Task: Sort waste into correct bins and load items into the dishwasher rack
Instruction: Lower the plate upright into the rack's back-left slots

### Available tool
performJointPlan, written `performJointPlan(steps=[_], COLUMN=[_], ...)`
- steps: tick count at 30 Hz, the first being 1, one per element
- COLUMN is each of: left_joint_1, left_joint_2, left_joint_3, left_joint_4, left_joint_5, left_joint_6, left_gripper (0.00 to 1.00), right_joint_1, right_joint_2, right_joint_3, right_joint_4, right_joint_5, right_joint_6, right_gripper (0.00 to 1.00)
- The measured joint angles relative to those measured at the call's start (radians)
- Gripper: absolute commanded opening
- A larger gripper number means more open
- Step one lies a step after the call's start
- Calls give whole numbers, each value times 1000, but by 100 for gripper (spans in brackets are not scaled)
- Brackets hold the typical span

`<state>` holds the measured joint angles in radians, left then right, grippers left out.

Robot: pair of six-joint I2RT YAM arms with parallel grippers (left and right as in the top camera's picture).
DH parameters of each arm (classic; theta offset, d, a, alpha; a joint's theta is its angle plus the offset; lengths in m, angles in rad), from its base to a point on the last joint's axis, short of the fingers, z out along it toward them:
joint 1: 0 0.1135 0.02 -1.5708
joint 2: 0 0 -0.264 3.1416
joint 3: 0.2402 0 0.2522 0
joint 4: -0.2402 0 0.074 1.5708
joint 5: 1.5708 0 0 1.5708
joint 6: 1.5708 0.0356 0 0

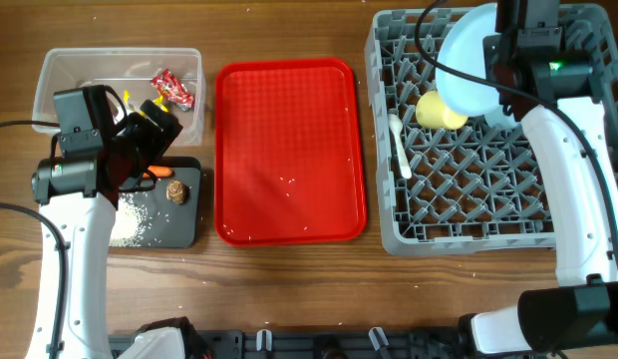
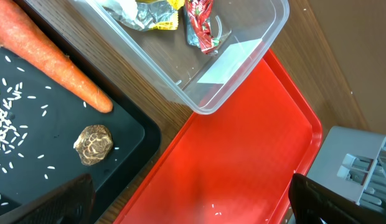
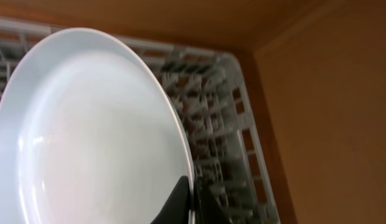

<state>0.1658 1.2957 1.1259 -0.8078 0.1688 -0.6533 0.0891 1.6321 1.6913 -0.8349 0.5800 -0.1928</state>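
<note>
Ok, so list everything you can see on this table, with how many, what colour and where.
rack: one, grey, right side
plate: one, light blue, at the rack's far side, gripped by its rim
cup: one, yellow, in the rack beside the plate
spoon: one, white, in the rack near its left edge
red tray: one, red, centre, a few stray grains on it
clear tub: one, clear, far left
wrappers: a few, red and yellow, in the clear tub
black tray: one, black, near left
carrot: one, orange, on the black tray
brown lump: one, brown, on the black tray
rice: loose, white, on the black tray
table: one, brown wood
left hand: open, empty
right hand: shut on the plate
</note>
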Motion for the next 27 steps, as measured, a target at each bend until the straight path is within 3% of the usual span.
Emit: performJointPlan(steps=[10,17,27], left_joint_1=[0,0,0], left_joint_2=[0,0,0], left_joint_3=[0,0,0], left_joint_4=[0,0,1], left_joint_5=[0,0,0], left_joint_6=[0,0,0], left_gripper=[100,100,100], right_joint_1=[15,49,159], right_joint_2=[8,133,319], right_joint_3=[0,0,-1], right_joint_4=[148,269,597], right_joint_5=[-5,28,307], right_joint_6=[-14,-27,-305], right_gripper=[4,4,4])
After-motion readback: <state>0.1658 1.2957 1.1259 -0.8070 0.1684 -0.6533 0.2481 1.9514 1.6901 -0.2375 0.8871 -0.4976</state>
